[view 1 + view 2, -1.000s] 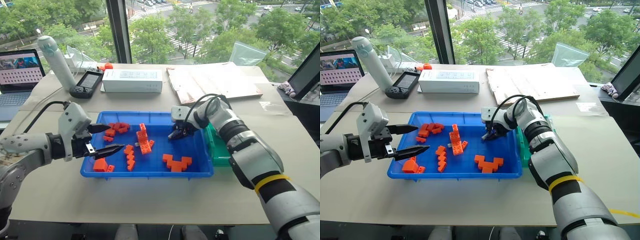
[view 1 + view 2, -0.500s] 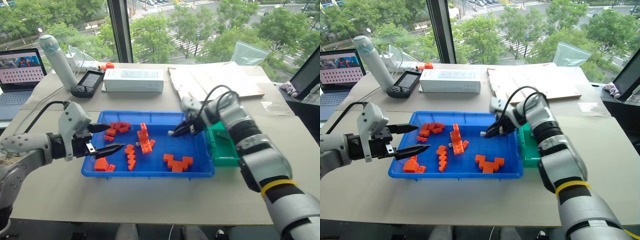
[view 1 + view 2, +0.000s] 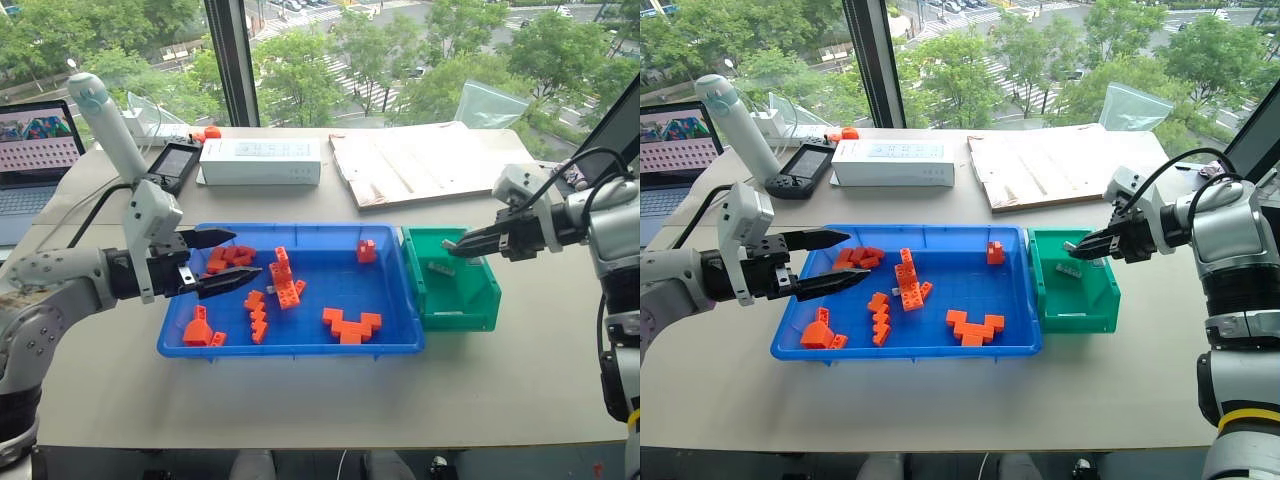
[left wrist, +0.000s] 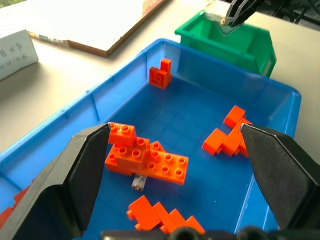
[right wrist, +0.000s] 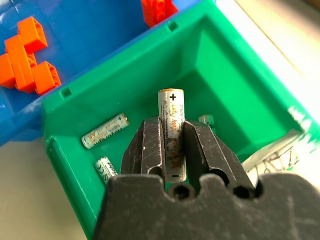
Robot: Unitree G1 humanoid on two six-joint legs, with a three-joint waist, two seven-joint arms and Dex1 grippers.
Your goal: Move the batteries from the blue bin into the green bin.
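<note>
Your right gripper (image 5: pixel 171 145) has swung from the blue bin (image 3: pixel 300 345) to over the green bin (image 5: pixel 220 95), fingers pinching a battery (image 5: pixel 171 120); your left gripper (image 3: pixel 228 262) hangs wide open, empty. Release crooked and it may bounce out.

My right arm reaches out wide to the right, its claw (image 5: pixel 170 145) pinched tight on a battery (image 5: pixel 171 131), tips angled down and to the left. My left claw (image 3: pixel 222 262) hovers, fingers spread wide, pointing right and slightly down.
</note>
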